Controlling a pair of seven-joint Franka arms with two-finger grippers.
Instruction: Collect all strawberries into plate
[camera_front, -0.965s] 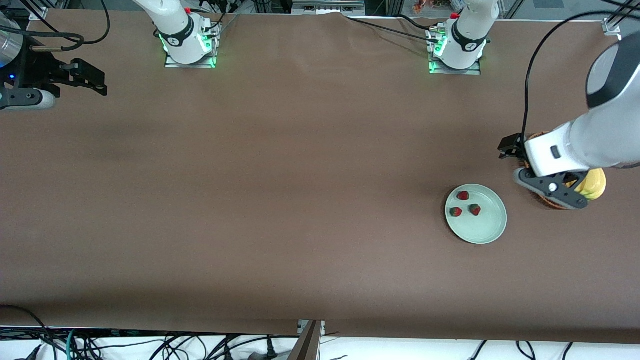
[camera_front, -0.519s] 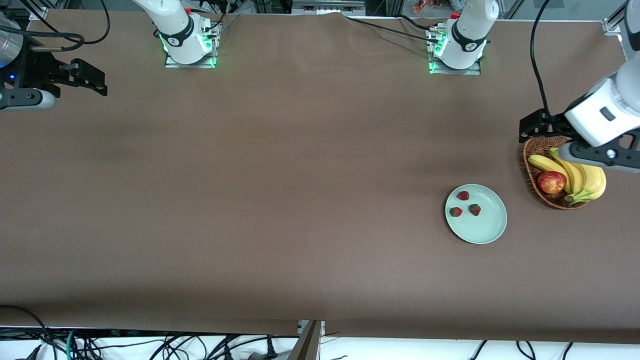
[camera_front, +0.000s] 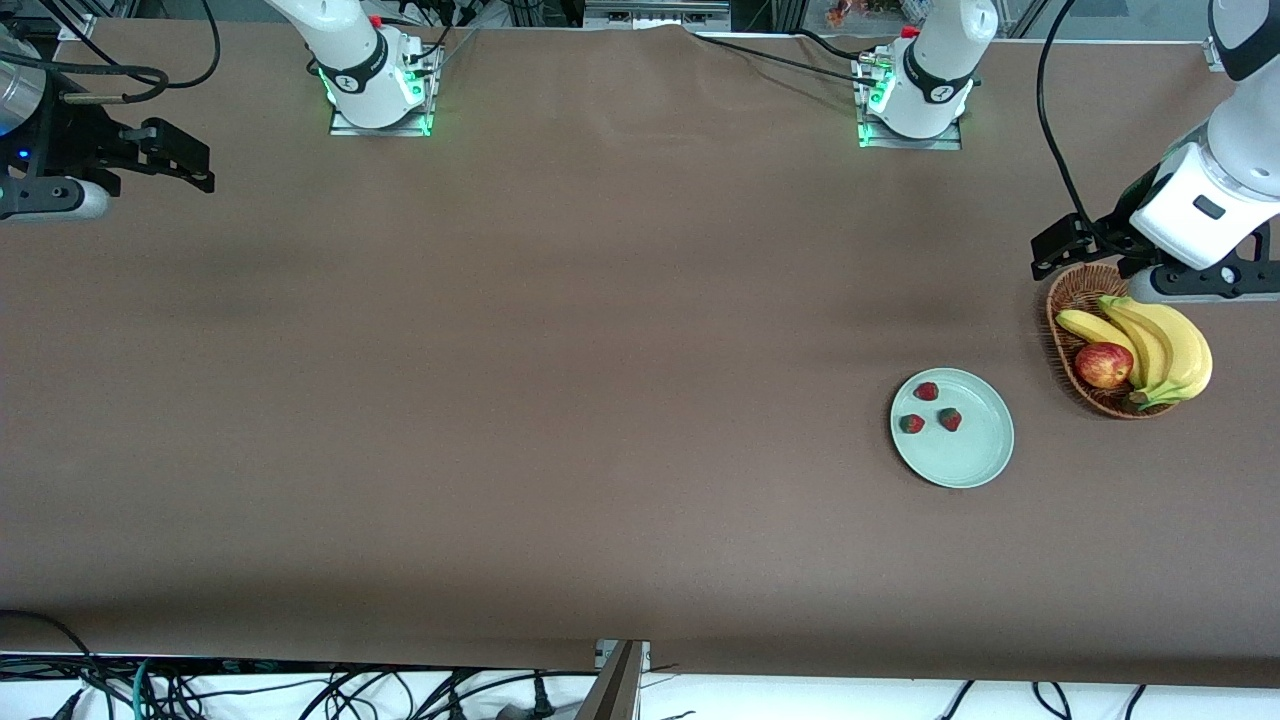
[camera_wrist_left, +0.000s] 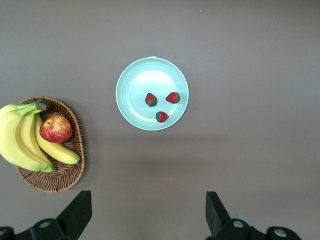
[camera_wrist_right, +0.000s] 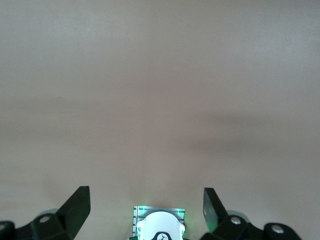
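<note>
Three strawberries (camera_front: 927, 391) (camera_front: 911, 424) (camera_front: 950, 420) lie in the pale green plate (camera_front: 975, 460), toward the left arm's end of the table. The left wrist view shows the same strawberries (camera_wrist_left: 151, 99) (camera_wrist_left: 173, 97) (camera_wrist_left: 162, 117) in the plate (camera_wrist_left: 135, 87). My left gripper (camera_front: 1060, 245) hangs open and empty over the edge of the wicker basket (camera_front: 1062, 300); its fingers (camera_wrist_left: 80, 210) stand wide apart over bare table. My right gripper (camera_front: 195, 165) waits open and empty at the right arm's end of the table, with wide-set fingers (camera_wrist_right: 77, 205).
The wicker basket (camera_wrist_left: 60, 177) beside the plate holds an apple (camera_front: 1103, 364) and bananas (camera_front: 1165, 345). Another robot arm's base (camera_wrist_right: 160, 225) shows under the right gripper. Brown cloth covers the table. Cables lie along its front edge.
My left gripper has risen and drawn back from over the basket toward the table's end, uncovering the apple and bananas. The strawberries, plate and right arm have not moved.
</note>
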